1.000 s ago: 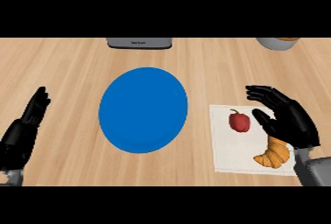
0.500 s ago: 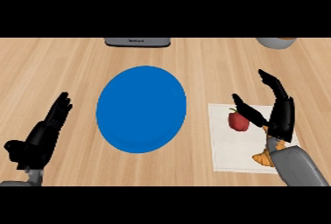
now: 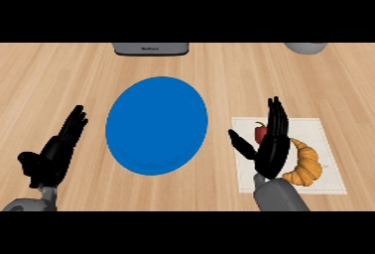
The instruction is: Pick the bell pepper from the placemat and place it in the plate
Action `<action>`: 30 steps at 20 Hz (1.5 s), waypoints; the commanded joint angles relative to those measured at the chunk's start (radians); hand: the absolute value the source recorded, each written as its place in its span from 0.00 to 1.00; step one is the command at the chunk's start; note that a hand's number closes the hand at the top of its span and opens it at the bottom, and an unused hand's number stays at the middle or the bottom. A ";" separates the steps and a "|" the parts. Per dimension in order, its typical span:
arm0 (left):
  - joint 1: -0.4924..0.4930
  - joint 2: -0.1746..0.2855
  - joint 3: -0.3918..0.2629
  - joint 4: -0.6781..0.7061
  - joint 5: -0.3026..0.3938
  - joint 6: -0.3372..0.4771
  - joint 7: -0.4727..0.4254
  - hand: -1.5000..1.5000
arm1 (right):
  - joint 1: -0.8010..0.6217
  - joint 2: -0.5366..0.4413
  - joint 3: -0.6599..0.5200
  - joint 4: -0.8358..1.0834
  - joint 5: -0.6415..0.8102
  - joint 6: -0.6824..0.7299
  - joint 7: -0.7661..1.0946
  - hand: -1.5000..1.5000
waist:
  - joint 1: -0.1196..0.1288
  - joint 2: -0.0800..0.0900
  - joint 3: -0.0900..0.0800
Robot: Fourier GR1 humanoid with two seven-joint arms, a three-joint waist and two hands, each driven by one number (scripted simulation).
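A red bell pepper (image 3: pixel 261 133) with a dark stem lies on the white placemat (image 3: pixel 322 130) at the right, partly hidden behind my right hand (image 3: pixel 272 149). That hand stands open, fingers straight and pointing away, thumb spread toward the plate, and covers the pepper's right side. A blue plate (image 3: pixel 156 125) sits at the counter's middle with nothing on it. My left hand (image 3: pixel 55 154) rests open at the lower left, well apart from the plate.
A golden croissant (image 3: pixel 306 163) lies on the placemat just right of my right hand. A grey appliance (image 3: pixel 151 48) stands at the counter's far edge, and a grey round object (image 3: pixel 306 47) shows at the top right.
My right hand has moved left and toward the near edge, turning its back into view over the pepper. My left hand has shifted inward from the left edge.
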 commanded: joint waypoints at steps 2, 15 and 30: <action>0.046 0.003 0.016 0.020 -0.006 -0.007 -0.042 0.50 | 0.049 0.058 -0.081 0.064 0.278 -0.040 0.216 0.00 | -0.012 -0.008 -0.002; 0.024 -0.026 -0.004 0.020 -0.013 -0.017 -0.025 0.50 | -0.001 0.060 -0.034 -0.090 0.641 0.598 0.911 0.00 | -0.005 -0.010 0.000; -0.107 -0.030 0.086 0.167 -0.027 -0.077 -0.057 0.50 | 0.028 0.060 -0.020 -0.295 0.664 0.986 1.135 0.00 | 0.001 0.002 0.004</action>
